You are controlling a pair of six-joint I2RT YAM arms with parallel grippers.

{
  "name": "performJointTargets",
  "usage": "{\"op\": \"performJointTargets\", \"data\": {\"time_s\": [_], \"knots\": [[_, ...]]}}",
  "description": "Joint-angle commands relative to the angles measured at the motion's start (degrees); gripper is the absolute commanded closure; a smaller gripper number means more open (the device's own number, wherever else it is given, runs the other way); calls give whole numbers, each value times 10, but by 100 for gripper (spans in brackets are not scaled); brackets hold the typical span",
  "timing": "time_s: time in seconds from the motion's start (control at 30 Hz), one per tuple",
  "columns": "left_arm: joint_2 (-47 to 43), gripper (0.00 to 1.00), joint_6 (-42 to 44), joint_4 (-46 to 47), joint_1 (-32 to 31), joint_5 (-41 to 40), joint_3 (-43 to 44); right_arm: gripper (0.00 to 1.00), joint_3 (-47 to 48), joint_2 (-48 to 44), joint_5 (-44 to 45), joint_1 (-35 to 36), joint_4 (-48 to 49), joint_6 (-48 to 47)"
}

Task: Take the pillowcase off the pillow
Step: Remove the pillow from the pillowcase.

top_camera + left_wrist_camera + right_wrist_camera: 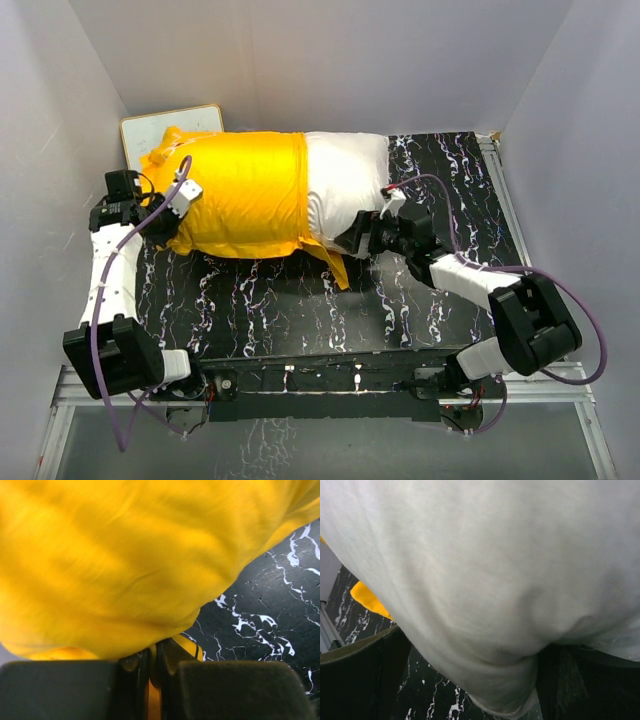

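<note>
The pillowcase (245,195), bright yellow, covers the left two thirds of the pillow. The pillow's white right end (345,180) sticks out bare. My left gripper (168,218) is at the case's left end, shut on a fold of the yellow fabric. In the left wrist view that pillowcase (125,555) bulges above the left gripper (152,656), with a yellow strip pinched between the jaws. My right gripper (366,236) stands open at the pillow's near right corner. In the right wrist view the pillow (485,570) hangs between the wide-apart fingers (360,680) of the right gripper (480,685).
A white-faced board (170,128) leans at the back left corner behind the pillow. A loose yellow flap (336,268) of the case lies on the black marbled table (300,300). Grey walls close in left, right and behind.
</note>
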Motion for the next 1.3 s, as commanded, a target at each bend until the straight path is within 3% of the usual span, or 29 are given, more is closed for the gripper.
{"op": "performJointTargets", "data": {"time_s": [0.0, 0.03, 0.1, 0.13, 0.33, 0.43, 0.67, 0.8, 0.93, 1.03, 1.07, 1.13, 1.17, 1.27], "knots": [[-39, 100, -31, -23, -71, 40, 8, 16, 39, 24, 70, 55, 68, -10], [-43, 100, -40, -27, -88, 39, 13, 30, 39, 24, 103, 58, 65, 1], [-45, 100, -57, -41, -115, 39, 37, 76, 43, 19, 179, 58, 33, 21], [-45, 100, -65, -50, -125, 40, 48, 90, 46, 8, 221, 58, 10, 21], [-40, 100, -53, -69, -130, -15, 98, 92, -42, -152, 442, 43, -1, 20], [-43, 100, -29, -45, -120, -93, 88, 92, -93, -244, 475, -33, -28, 47], [-32, 100, 55, 21, 34, -129, 40, 92, -143, -347, 381, -283, -111, 120], [-26, 100, 111, 109, 109, -151, -35, 92, -143, -343, 383, -287, -126, 133], [-6, 100, 123, 164, 141, -175, -65, 92, -129, -339, 399, -288, -144, 121], [-2, 100, 112, 82, 144, -87, -18, 92, -123, -338, 301, -279, -105, 100], [-4, 98, 89, 32, 137, -22, 13, 92, -124, -333, 251, -271, -75, 105], [1, 62, 30, -60, 89, 77, 88, 92, -121, -318, 201, -224, -35, 113], [8, 51, -4, -94, 46, 103, 128, 92, -111, -314, 224, -181, -43, 105], [15, 43, -141, -83, -126, 126, 214, 92, -103, -330, 284, -71, -52, 86]]}}
